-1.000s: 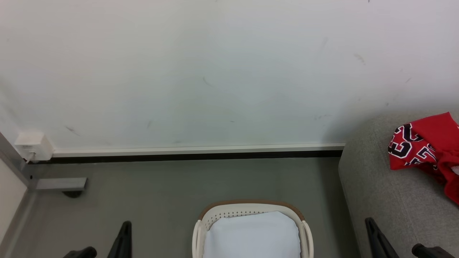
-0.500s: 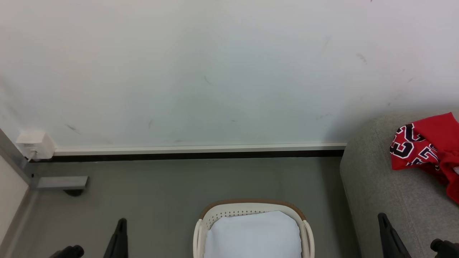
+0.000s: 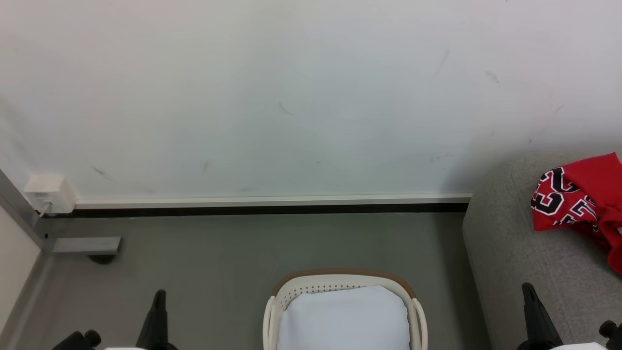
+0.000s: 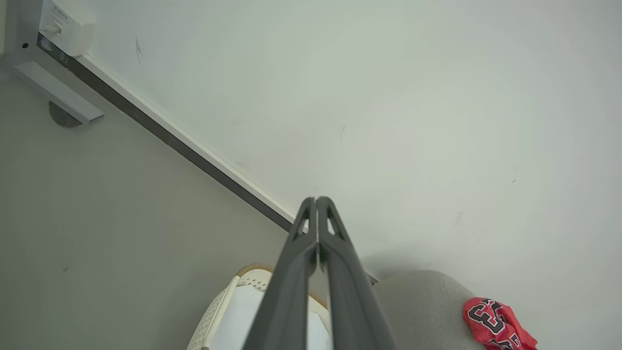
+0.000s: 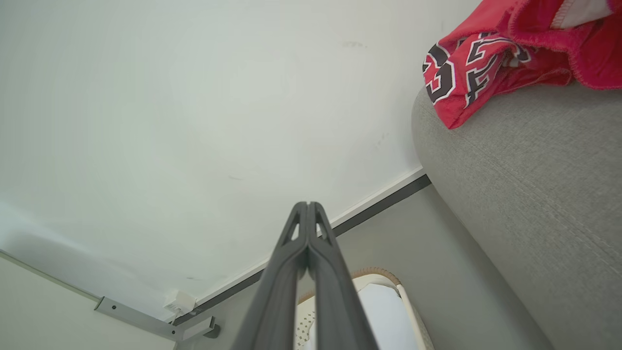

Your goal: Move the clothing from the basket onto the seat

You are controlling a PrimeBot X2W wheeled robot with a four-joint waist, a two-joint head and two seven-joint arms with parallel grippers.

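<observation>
Red shiny-fabric jersey (image 3: 583,194) with black, white-outlined lettering: lies crumpled on the large grey fabric-upholstered sofa (image 3: 525,262), at the rounded end nearest the wall. Its right part is cut off by the edge of the head view. In the right wrist view a fold overhangs the sofa's curve slightly.

Oval cream-white perforated plastic basket with brown rim (image 3: 342,277): stands on the grey floor (image 3: 218,253), left of the sofa and apart from it. Its white cloth lining (image 3: 342,318) lies flat inside.

Left gripper (image 4: 316,199): two long dark fingers pressed together tip to tip, gripping nothing, aimed at the wall above the basket's far rim.

Right gripper (image 5: 307,204): fingers likewise closed flush and empty, well below the jersey. In the head view it shows against the sofa's near side.

Behind: scuffed white wall (image 3: 291,97), pale skirting strip with a dark band (image 3: 267,200), a small white box (image 3: 48,192) and a grey metal bar (image 3: 85,244) at far left.
</observation>
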